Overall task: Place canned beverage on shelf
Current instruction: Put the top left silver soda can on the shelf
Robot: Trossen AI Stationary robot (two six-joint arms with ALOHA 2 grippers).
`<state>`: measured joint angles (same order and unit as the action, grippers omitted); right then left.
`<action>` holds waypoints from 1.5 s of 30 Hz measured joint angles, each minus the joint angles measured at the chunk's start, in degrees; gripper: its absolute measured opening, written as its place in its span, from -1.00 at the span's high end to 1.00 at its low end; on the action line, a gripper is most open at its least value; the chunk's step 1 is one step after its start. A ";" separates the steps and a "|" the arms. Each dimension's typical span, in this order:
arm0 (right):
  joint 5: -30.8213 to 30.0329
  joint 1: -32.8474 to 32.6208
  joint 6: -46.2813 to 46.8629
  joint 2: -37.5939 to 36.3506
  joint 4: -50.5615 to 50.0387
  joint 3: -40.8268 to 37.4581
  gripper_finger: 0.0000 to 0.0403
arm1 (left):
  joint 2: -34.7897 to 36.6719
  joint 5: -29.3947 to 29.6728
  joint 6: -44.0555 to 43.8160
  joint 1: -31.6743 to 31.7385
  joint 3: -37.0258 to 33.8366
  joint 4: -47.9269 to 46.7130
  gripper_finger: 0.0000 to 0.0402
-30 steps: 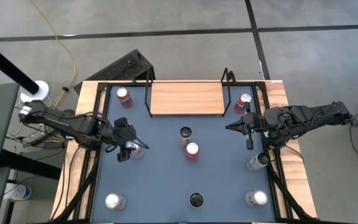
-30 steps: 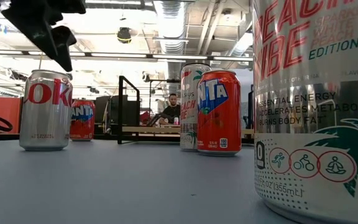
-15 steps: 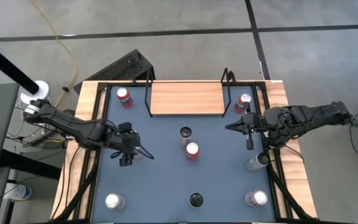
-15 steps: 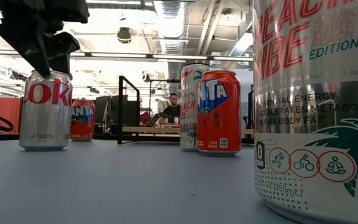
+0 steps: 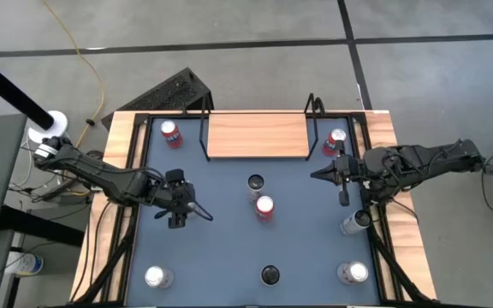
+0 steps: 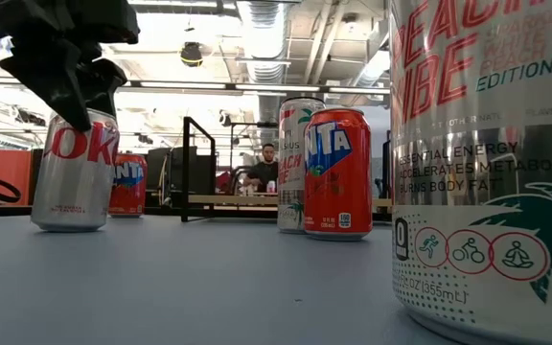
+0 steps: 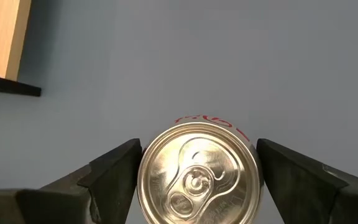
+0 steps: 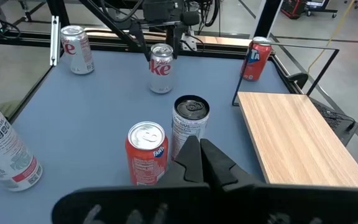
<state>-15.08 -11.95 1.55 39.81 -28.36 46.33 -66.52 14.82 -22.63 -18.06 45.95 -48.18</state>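
Having dropped onto Coke can (image 6: 73, 172) w/ left gripper (image 7: 197, 177), jaws apart around it, can tilting — risking tip-over; right gripper (image 8: 202, 163) pressed together, idling

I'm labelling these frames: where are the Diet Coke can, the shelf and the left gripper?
Diet Coke can (image 7: 196, 173): left wrist view, on its silver lid.
Shelf (image 5: 257, 136): high view, middle of the wood board.
Left gripper (image 7: 197, 163): left wrist view, midway between its fingertips, astride the can.
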 joint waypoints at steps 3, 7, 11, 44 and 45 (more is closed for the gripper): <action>0.01 -0.02 -0.01 0.00 0.04 0.00 1.00 | -0.02 -0.12 0.02 0.00 0.00 -0.31 -0.50; -0.01 0.00 -0.01 0.00 0.07 0.00 1.00 | -0.02 -0.43 0.08 0.00 -0.02 -0.93 -0.50; -0.01 -0.02 -0.01 0.00 0.07 0.00 1.00 | -0.02 -0.71 -0.53 -0.04 0.00 -2.08 -0.47; -0.01 -0.01 -0.01 -0.02 0.07 0.00 1.00 | -0.17 -0.75 7.70 6.38 11.63 -3.89 0.09; -0.01 -0.02 -0.01 -0.02 0.06 0.00 1.00 | -0.17 -0.69 8.07 6.88 11.63 -3.95 0.12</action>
<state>-15.09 -11.97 1.54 39.79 -28.30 46.33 -66.70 14.13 -14.57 -11.19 57.58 -52.14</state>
